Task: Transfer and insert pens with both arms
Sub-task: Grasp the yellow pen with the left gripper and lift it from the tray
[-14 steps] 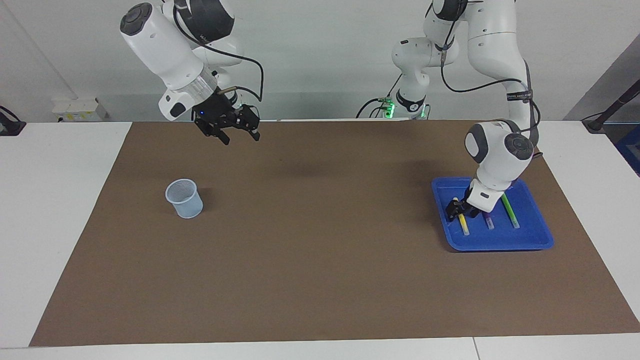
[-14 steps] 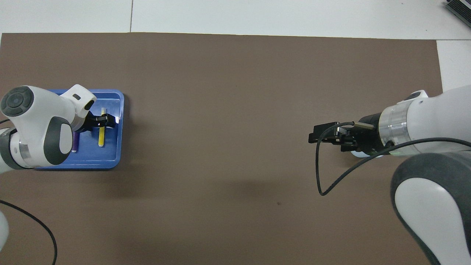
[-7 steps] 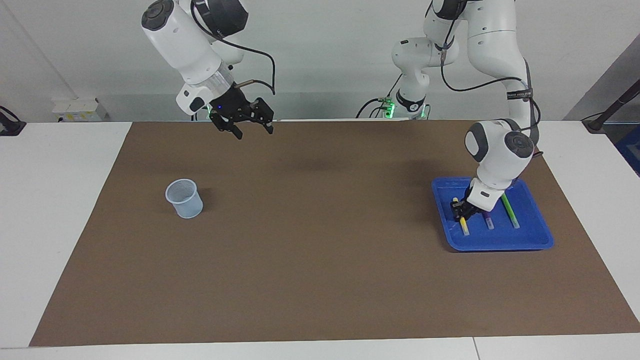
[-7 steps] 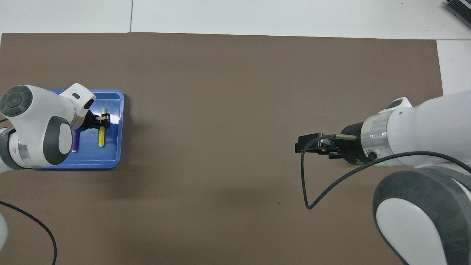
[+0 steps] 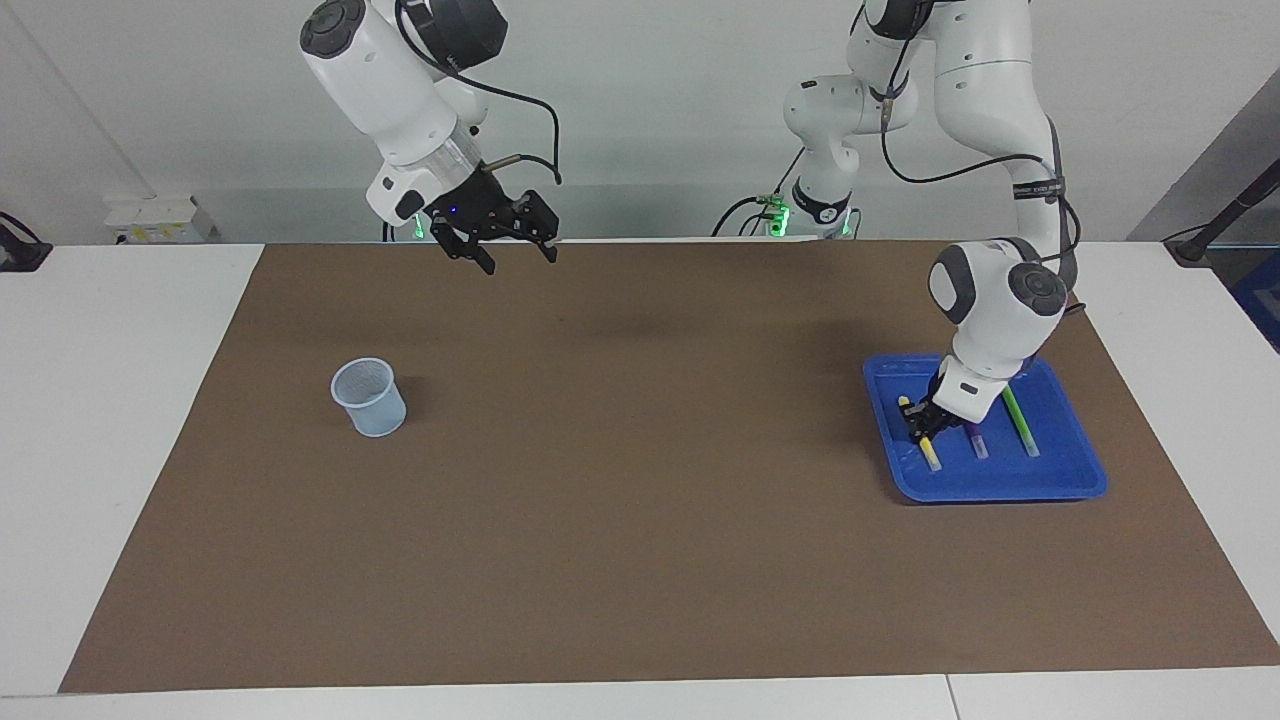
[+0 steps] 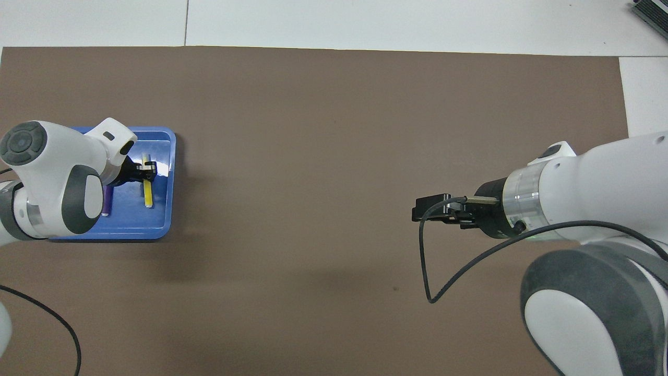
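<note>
Three pens lie side by side in a blue tray [image 5: 1000, 485] at the left arm's end of the mat. My left gripper [image 5: 917, 422] reaches down into the tray and is shut on the yellow pen [image 5: 931, 456], gripping it near its middle. The purple pen [image 5: 976, 443] and the light green pen [image 5: 1020, 422] lie loose beside it. From overhead the yellow pen [image 6: 148, 196] and part of the purple pen [image 6: 106, 204] show; the arm hides the green one. My right gripper [image 5: 515, 250] hangs open and empty in the air high over the mat.
A pale blue mesh cup [image 5: 368, 397] stands upright on the brown mat [image 5: 640, 520] toward the right arm's end; the right arm hides it from overhead. The left arm's green-lit base stands at the robots' edge of the table.
My left gripper has closed on the yellow pen, which has skewed slightly in the tray. The right arm has moved a little toward the table's middle, still open.
</note>
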`<state>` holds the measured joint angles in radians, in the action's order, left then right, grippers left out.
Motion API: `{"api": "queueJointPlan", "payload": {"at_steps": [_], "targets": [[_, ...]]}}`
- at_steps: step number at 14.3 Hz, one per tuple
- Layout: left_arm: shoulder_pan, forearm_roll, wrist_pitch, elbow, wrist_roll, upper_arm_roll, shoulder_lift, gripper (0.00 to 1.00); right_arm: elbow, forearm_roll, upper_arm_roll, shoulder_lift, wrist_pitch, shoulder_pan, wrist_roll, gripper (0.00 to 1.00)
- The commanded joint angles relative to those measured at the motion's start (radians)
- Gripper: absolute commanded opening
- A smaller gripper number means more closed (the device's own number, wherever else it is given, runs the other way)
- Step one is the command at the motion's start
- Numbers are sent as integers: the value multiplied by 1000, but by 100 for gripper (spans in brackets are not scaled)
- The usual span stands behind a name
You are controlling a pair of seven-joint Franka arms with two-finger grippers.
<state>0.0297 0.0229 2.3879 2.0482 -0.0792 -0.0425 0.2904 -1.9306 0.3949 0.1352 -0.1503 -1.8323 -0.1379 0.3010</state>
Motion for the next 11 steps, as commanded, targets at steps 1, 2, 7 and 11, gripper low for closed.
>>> {"api": "queueJointPlan", "payload": {"at_steps": [1, 2, 7, 11], "targets": [[-2, 11, -4, -2, 13, 9, -1, 0, -31, 13, 1, -26, -38, 4, 12, 100], [1, 11, -28, -19, 13, 9, -2, 0, -33, 15, 1, -26, -47, 4, 10, 100], [6, 11, -219, -152, 3, 9, -23, 0, -45, 27, 3, -26, -64, 3, 23, 100], [-2, 17, -292, -181, -72, 10, -77, 0, -45, 30, 3, -22, -73, 3, 24, 100]]}}
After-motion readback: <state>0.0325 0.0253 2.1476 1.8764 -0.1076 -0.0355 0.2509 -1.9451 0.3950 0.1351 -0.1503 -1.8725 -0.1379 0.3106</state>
